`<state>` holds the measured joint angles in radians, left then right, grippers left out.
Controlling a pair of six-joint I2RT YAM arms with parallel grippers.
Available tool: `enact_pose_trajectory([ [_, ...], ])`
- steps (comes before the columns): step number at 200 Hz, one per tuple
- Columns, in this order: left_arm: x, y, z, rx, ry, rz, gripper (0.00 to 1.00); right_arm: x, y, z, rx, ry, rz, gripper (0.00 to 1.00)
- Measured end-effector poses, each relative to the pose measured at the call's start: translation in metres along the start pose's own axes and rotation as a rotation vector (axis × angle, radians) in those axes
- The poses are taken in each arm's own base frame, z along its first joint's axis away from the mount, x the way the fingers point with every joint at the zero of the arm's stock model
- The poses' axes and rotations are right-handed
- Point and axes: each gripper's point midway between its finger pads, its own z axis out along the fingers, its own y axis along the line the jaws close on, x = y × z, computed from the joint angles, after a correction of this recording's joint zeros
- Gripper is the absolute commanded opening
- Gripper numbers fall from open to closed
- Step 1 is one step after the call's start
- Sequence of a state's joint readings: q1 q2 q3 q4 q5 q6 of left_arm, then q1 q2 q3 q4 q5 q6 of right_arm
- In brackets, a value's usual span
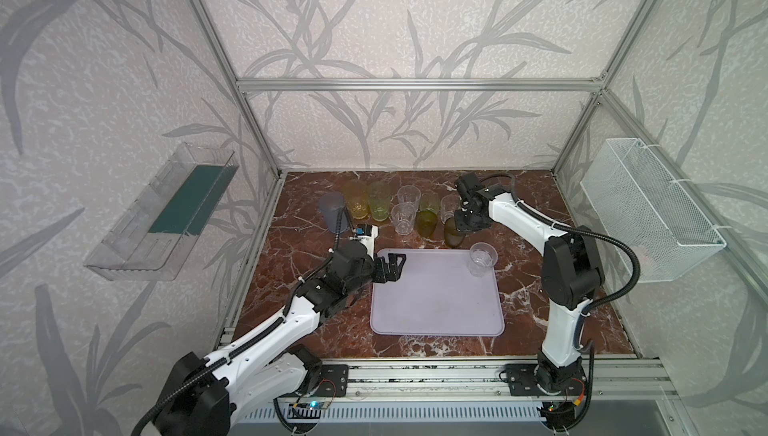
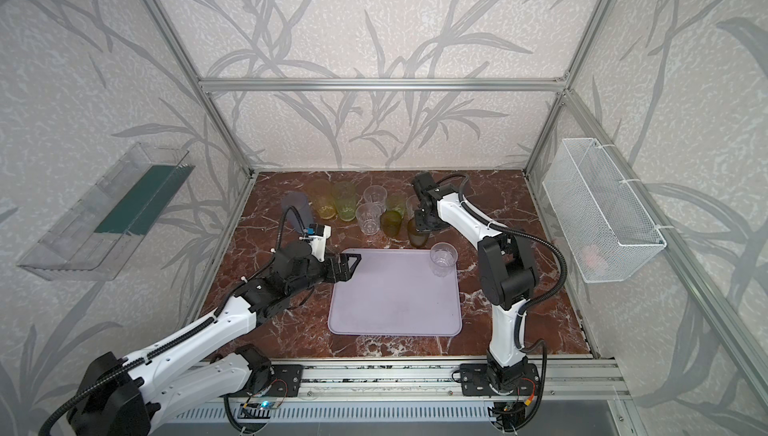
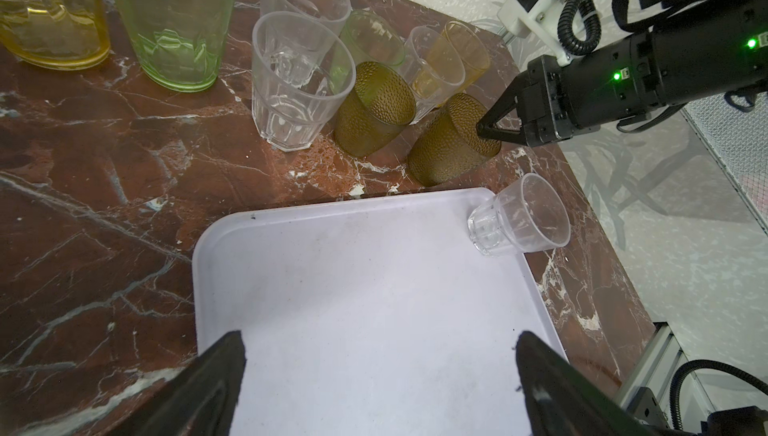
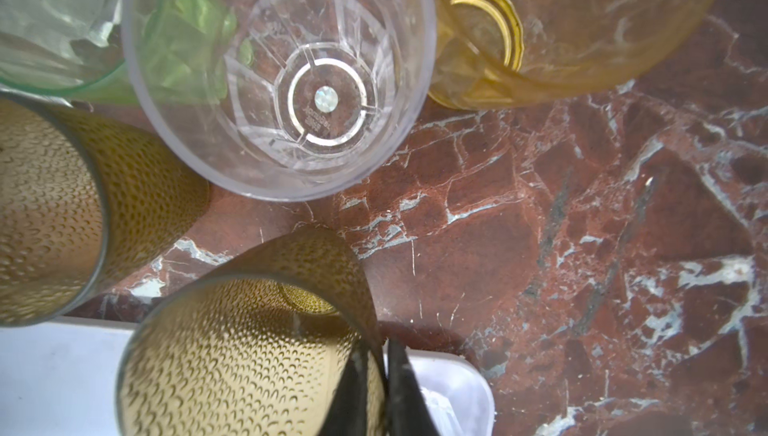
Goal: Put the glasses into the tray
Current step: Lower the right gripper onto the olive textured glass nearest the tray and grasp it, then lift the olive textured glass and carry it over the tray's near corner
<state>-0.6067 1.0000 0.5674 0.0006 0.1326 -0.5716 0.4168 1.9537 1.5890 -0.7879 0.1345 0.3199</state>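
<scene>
Nearest us lay the tray [image 1: 436, 309], bare but for one clear glass [image 1: 482, 260] standing in its 1 o'clock corner, hard by the rim. Over the 10 o'clock corner the left gripper [image 1: 392, 268] hovered with jaws spread wide, holding nothing. Just past the tray's far edge, at 1 o'clock, the right gripper [image 3: 484, 128] was clamped on the rim of an olive glass [image 3: 451, 142], one finger inside the wall and one outside; the glass seemed to rest on the table. Beyond it the other glasses [image 1: 378, 203] crowded from 11 to 12 o'clock, a second olive glass [image 3: 374, 109] just beside the held one. We judged the grip the weak point: a pinch on one thin wall could let the glass swing or slip as it rose. A swinging base might knock the neighbours over. The short path to the tray ran close to the clear glass, and a landing on the rim would tip the load.
</scene>
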Motion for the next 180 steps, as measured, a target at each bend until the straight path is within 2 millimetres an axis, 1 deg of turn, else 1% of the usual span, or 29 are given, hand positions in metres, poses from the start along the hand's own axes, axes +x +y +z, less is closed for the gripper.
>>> enact_pose_trajectory([
  [13,-0.001,0.000,-0.001,0.001,-0.003,0.000,1.00,0.000,0.000,0.000,0.003,0.000,0.001,0.07],
  [23,-0.001,-0.001,-0.001,0.002,-0.005,0.000,1.00,0.000,-0.001,0.000,0.004,0.000,-0.001,0.02],
  [32,-0.002,-0.001,-0.001,0.003,-0.006,0.000,0.99,0.000,-0.001,-0.001,0.005,-0.001,-0.001,0.00],
  [72,-0.002,-0.001,-0.002,0.004,-0.007,0.001,0.99,-0.002,-0.004,-0.006,0.017,-0.017,0.000,0.00],
  [87,-0.002,-0.001,-0.002,0.005,-0.008,0.001,1.00,0.001,-0.006,-0.010,0.019,-0.020,-0.004,0.00],
  [112,-0.002,-0.001,-0.002,0.004,-0.008,0.001,0.99,0.001,-0.008,-0.027,0.008,-0.047,-0.013,0.00],
  [141,0.002,0.002,-0.002,-0.008,0.006,0.003,1.00,-0.005,-0.009,-0.054,-0.020,-0.104,-0.012,0.00],
  [157,0.004,0.004,-0.002,-0.018,0.016,0.003,0.99,-0.002,-0.010,-0.069,-0.041,-0.129,-0.019,0.00],
  [180,0.005,0.004,-0.003,-0.027,0.027,0.005,0.99,0.004,-0.013,-0.097,-0.071,-0.178,-0.033,0.00],
])
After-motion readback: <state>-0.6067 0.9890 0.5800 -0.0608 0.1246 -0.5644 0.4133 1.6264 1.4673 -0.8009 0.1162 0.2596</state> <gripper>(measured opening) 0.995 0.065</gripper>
